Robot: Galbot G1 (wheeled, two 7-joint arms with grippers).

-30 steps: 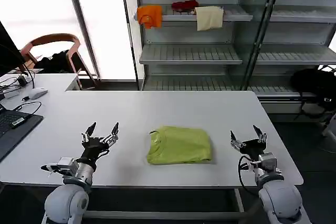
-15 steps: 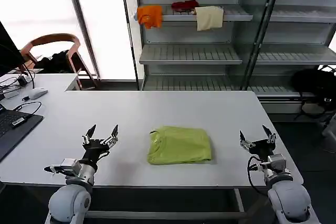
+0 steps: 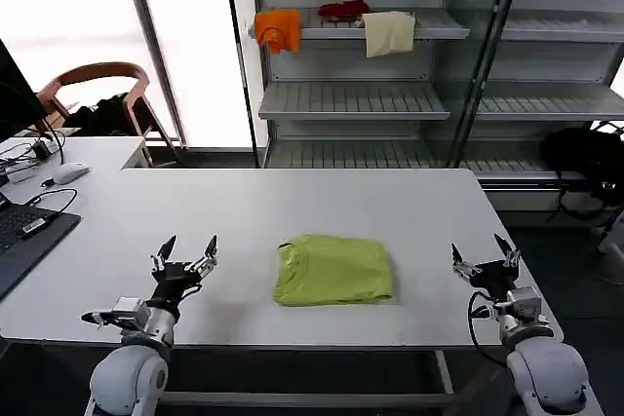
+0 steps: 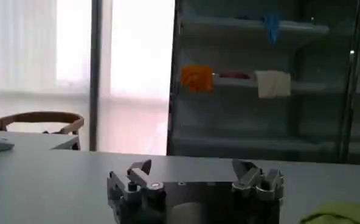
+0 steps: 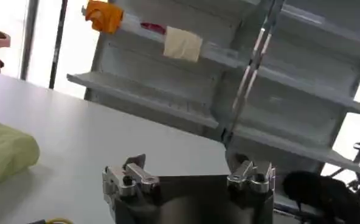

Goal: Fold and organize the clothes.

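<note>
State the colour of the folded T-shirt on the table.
Plain lime yellow-green, no print; the T-shirt shows best in the head view.

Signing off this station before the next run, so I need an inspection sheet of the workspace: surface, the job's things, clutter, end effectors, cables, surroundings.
Surface: white table, bare around the shirt.
Job's things: yellow-green T-shirt folded into a compact rectangle, lying near the table's front edge between the arms.
Clutter: laptop and mouse at the robot's far left.
End effectors: left end effector open, beside the shirt, apart from it; right end effector open, at the table's right front corner.
Cables: black cable by the laptop.
Surroundings: shelf rack behind holding an orange cloth and a cream cloth; chair at the left.
</note>
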